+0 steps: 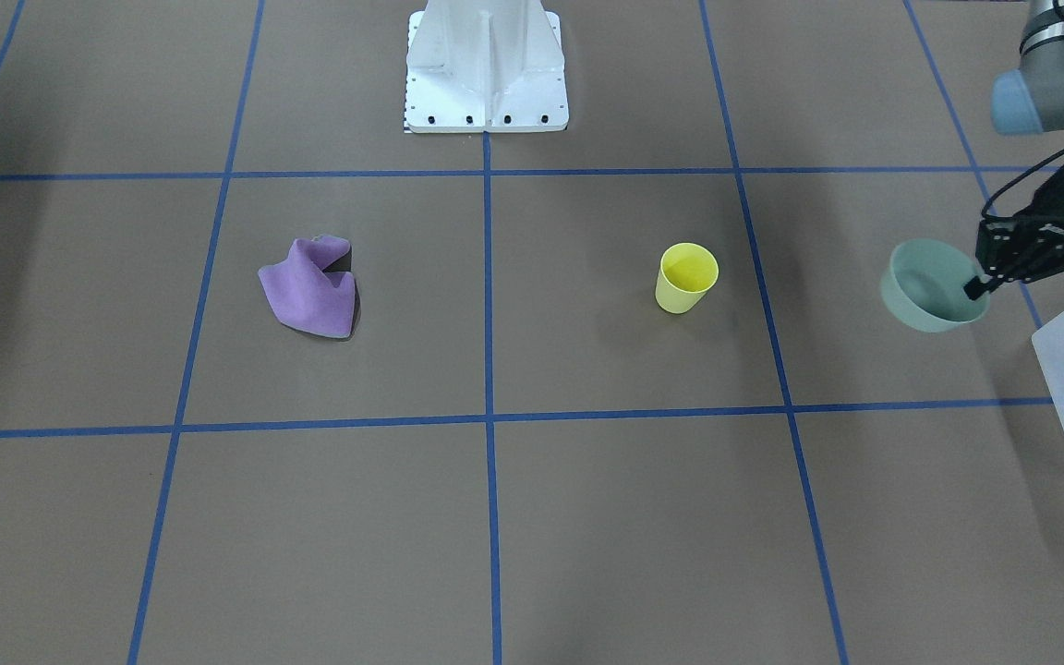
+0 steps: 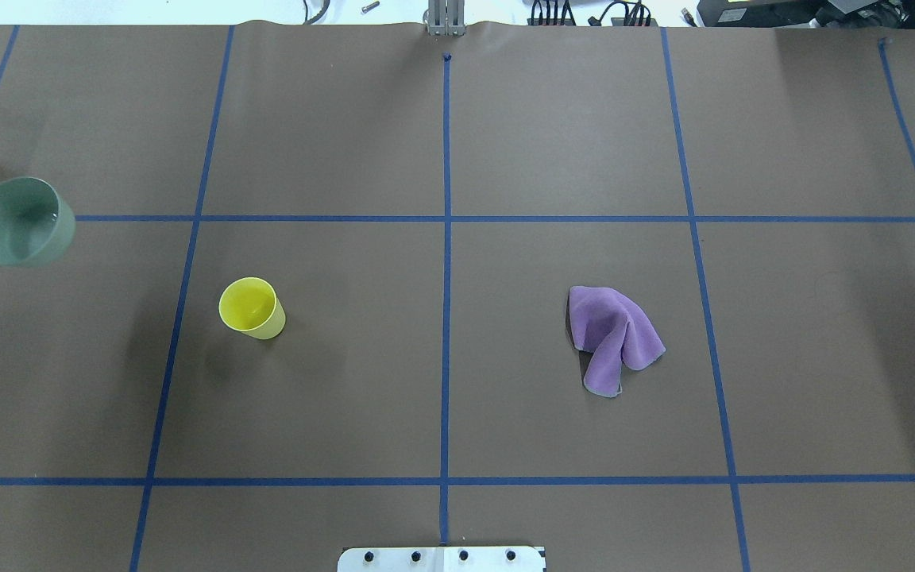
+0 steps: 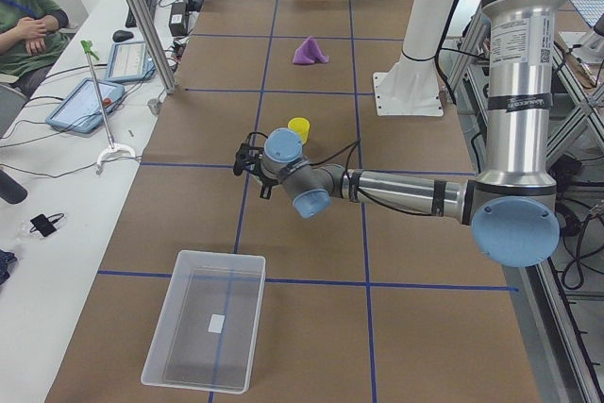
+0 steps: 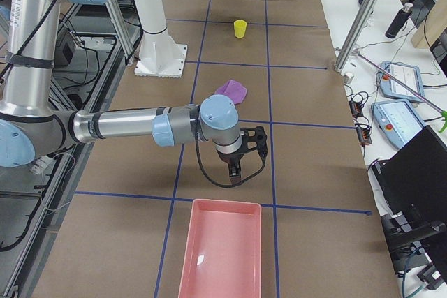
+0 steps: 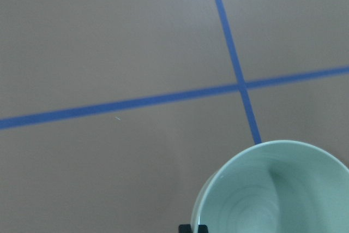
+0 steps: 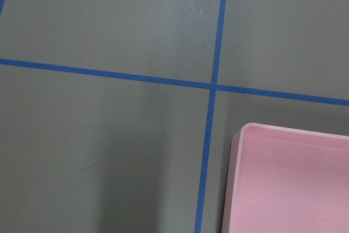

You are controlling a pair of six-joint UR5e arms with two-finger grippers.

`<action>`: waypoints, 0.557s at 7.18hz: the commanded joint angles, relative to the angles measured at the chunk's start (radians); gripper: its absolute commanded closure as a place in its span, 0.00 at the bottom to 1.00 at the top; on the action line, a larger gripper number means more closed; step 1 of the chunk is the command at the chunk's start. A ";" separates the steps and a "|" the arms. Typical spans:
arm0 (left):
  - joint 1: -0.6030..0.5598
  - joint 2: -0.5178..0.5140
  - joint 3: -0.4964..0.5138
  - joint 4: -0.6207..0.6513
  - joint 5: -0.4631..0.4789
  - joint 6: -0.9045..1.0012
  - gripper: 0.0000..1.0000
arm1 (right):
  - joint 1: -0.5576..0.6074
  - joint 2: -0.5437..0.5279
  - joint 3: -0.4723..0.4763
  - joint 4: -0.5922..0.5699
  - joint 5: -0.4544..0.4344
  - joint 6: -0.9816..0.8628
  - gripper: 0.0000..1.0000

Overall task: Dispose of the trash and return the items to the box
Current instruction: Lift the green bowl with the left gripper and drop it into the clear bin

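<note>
The pale teal-green bowl hangs in the grip of the left end effector, which is pinching its rim, one finger inside the wall and the other outside. The bowl is tilted, so the overhead view shows its inner hollow together with part of its outer side, and the shadow under it in the left wrist view suggests it is clear of the table. It sits just beside the robot-side end of the box, the frosted translucent bin at the robot's left end of the table, and the front-facing view places it short of the box's opening rather than above it. The box lies flat with its opening upward and seems to hold only a small pale patch on its floor. The yellow cup stands upright on the table, mouth up, well apart from the bowl and between it and the centre tape line. Across that line, on the robot's right half, lies a crumpled purple cloth. The white robot base stands at the table's edge behind the centre line. At the far right end of the table lies a pink bin, and the right end effector points down near its short edge; I cannot tell whether its fingers are spread or pressed together.
</note>
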 commanded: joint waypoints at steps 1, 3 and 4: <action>-0.209 -0.023 0.000 0.326 -0.018 0.408 1.00 | -0.002 0.001 0.001 0.000 -0.001 0.000 0.00; -0.384 -0.169 0.125 0.609 -0.012 0.757 1.00 | -0.002 0.001 0.000 0.000 -0.001 0.000 0.00; -0.426 -0.267 0.314 0.602 -0.010 0.817 1.00 | -0.005 0.001 -0.002 0.000 -0.003 0.002 0.00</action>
